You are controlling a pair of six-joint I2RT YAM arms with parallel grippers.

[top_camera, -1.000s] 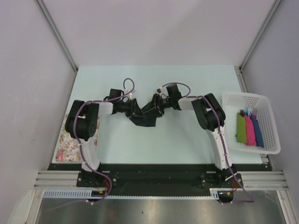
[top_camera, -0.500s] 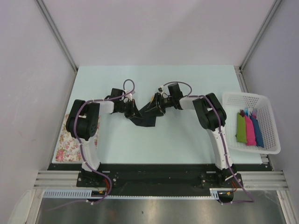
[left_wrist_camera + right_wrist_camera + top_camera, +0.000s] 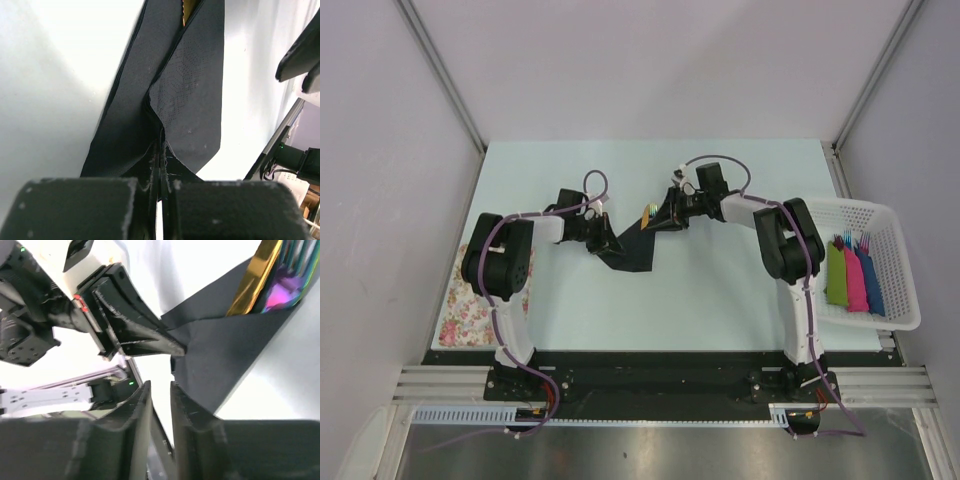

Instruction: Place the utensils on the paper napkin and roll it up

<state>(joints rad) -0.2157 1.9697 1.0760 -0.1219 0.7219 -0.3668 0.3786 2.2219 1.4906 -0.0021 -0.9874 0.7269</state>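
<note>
The black paper napkin (image 3: 632, 250) lies folded over the utensils in the middle of the table. It also shows in the left wrist view (image 3: 185, 95) and the right wrist view (image 3: 225, 360). A yellow-orange utensil end (image 3: 647, 212) pokes out of its far end. In the right wrist view a gold handle (image 3: 250, 282) shows beside iridescent tines (image 3: 287, 287). My left gripper (image 3: 604, 240) (image 3: 161, 167) is shut on the napkin's near-left corner. My right gripper (image 3: 667, 214) (image 3: 161, 387) is narrowly open and empty, just off the napkin's far-right edge.
A white basket (image 3: 820, 215) at the right table edge holds green, pink and blue bundles (image 3: 854, 277). A floral cloth (image 3: 455, 310) lies at the near left under the left arm. The left gripper's fingers (image 3: 145, 335) show in the right wrist view.
My right gripper has drawn back up and to the right, off the napkin, and the arm has swung outward. The napkin now lies narrower and flatter. The left gripper has closed on the napkin.
</note>
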